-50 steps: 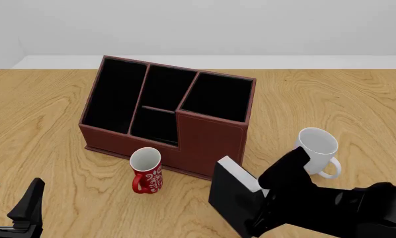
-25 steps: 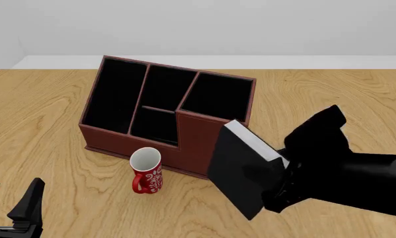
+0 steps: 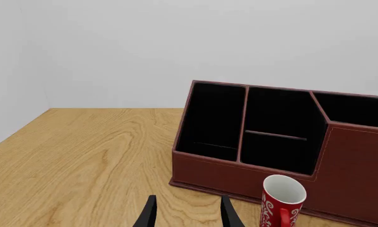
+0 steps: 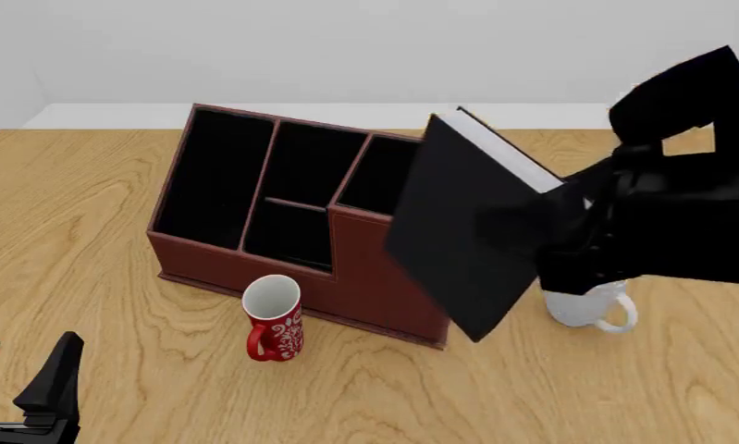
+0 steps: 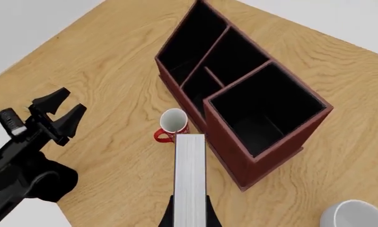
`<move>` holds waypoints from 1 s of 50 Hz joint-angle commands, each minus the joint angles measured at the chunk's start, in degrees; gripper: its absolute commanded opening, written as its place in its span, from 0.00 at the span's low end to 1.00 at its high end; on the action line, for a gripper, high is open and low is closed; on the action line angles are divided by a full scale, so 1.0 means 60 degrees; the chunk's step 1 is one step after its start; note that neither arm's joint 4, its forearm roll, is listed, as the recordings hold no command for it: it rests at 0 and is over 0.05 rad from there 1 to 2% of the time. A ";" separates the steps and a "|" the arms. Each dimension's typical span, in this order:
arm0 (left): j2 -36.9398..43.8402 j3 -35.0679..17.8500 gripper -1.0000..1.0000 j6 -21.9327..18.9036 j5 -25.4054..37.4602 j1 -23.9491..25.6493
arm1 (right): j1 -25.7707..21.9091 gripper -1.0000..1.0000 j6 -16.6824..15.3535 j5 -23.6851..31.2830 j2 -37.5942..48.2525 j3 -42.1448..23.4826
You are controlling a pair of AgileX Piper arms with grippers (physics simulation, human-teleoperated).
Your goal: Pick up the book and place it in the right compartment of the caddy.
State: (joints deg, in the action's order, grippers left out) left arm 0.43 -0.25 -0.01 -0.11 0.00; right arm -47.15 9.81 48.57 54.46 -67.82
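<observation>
Your right jaws are clamped across the thickness of the book (image 5: 190, 177), one finger on each cover, so the white page edges face the wrist camera and the free end points down toward the caddy (image 5: 252, 106). That grip lets the book hang as a slim slab that can go in end first. In the front view the book (image 4: 474, 222) is up in the air, well clear of the desk (image 4: 85, 240), tilted with one corner lowest, and it hides much of the right compartment (image 4: 382, 180). From the wrist, the right compartment (image 5: 264, 111) lies open beside the book's far end, not yet beneath it, so you will likely need to carry it further over the slot and square it to the walls before lowering.

The red mug (image 4: 273, 316) stands just in front of the caddy's low middle wall, and the white mug (image 4: 585, 305) sits near the caddy's right side, partly behind your arm; both are close enough that a swinging corner could clip them.

Your left gripper (image 3: 187, 213) hangs low over bare desk, jaws narrowly parted and holding nothing, well apart from the action.
</observation>
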 commanded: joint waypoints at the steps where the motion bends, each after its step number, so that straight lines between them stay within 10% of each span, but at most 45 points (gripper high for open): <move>1: 0.0001 0.0000 1.00 0.0002 0.0000 0.0001 | 0.0245 0.00 -0.0199 0.1059 0.0533 -0.2022; 24: 0.0000 0.0000 1.00 0.0002 0.0000 -0.0001 | 0.0848 0.00 -0.1092 0.2065 0.1990 -0.4692; 50: -0.0001 0.0000 1.00 0.0000 0.0000 0.0001 | 0.1117 0.00 -0.1327 0.0928 0.2601 -0.4050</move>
State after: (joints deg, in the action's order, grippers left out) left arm 0.43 -0.25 -0.01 -0.11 -0.01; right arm -41.19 1.46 56.95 69.06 -93.25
